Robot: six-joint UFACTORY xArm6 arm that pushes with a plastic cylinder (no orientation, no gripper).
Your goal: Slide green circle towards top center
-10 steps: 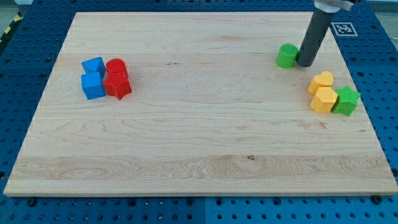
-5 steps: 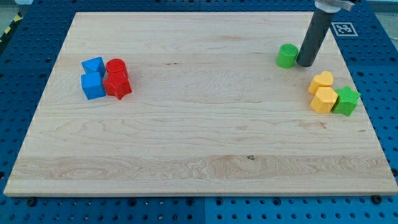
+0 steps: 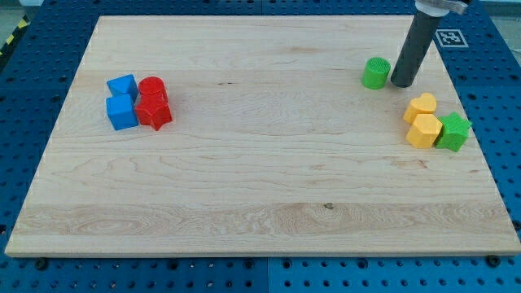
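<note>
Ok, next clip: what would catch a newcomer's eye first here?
The dark rod at the view's top right, my tip just right of the green circle. Then two clusters: blue blocks and red blocks at the left, and a yellow heart, yellow block and green star at the right edge.

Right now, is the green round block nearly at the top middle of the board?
Not yet. The green circle sits near the board's top, but far toward the view's right. My tip stands just to its right, well placed to push it leftward. Whether they touch is unclear. Left to do: slide it left to the top center.
</note>
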